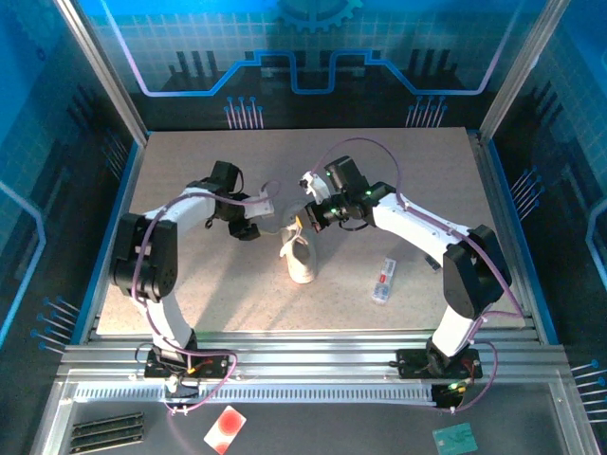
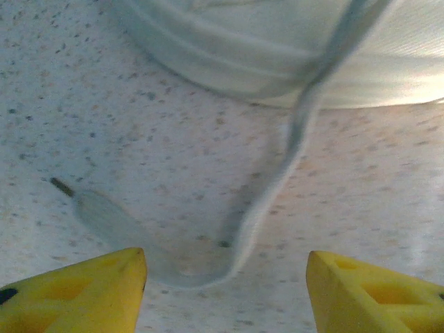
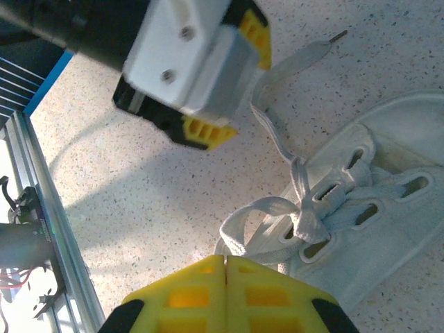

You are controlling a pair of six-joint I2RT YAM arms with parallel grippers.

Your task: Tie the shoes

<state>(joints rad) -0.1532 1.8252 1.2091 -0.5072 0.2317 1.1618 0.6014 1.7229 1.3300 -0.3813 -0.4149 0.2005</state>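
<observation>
The small white sneaker (image 1: 302,261) lies mid-table, its toe toward the far edge. In the right wrist view the shoe (image 3: 388,208) shows its eyelets and a knot (image 3: 309,222). A lace loop (image 3: 250,218) runs from that knot into my right gripper (image 3: 225,260), which is shut on it. My left gripper (image 2: 225,277) hovers open over the other lace (image 2: 270,194), which lies curved on the table beside the shoe's sole (image 2: 277,48). Seen from above, the left gripper (image 1: 268,210) is left of the shoe and the right gripper (image 1: 305,220) over its front part.
A small flat white item with red marks (image 1: 383,282) lies right of the shoe. Aluminium rails (image 1: 313,365) run along the near edge. Below them lie a red-and-white card (image 1: 225,428) and a green card (image 1: 455,438). Blue walls enclose the table.
</observation>
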